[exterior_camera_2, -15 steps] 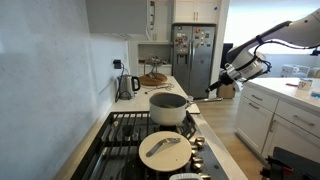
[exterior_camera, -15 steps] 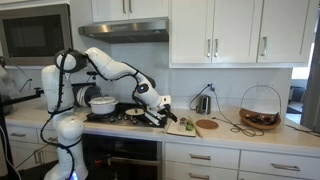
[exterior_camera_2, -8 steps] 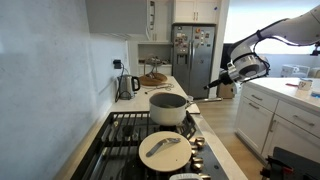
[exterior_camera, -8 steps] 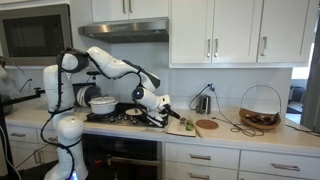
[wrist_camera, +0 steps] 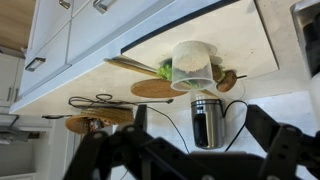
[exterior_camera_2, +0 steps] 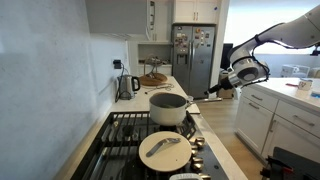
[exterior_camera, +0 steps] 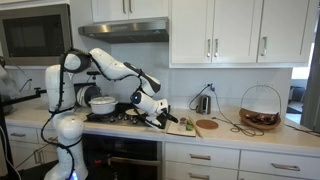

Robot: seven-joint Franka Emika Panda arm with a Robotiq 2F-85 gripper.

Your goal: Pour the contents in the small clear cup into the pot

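On the bench ahead of me: the small clear cup (wrist_camera: 192, 65) stands just beside a round wooden board (wrist_camera: 152, 89); my wrist view is upside down.
Cup against my jaws: out beyond the fingertips, roughly in line with the gap, touching neither.
Jaws: my gripper (wrist_camera: 200, 125) is spread wide with nothing in it.
Pot: the pot (exterior_camera_2: 168, 108) sits on the stove (exterior_camera_2: 128, 130).
Since a second ago: my gripper has stayed at about the same height over the bench in both exterior views; the pot has not moved.

White cabinets (exterior_camera: 215, 30), steel fridge (exterior_camera_2: 195, 60), pale countertop (exterior_camera: 290, 136)
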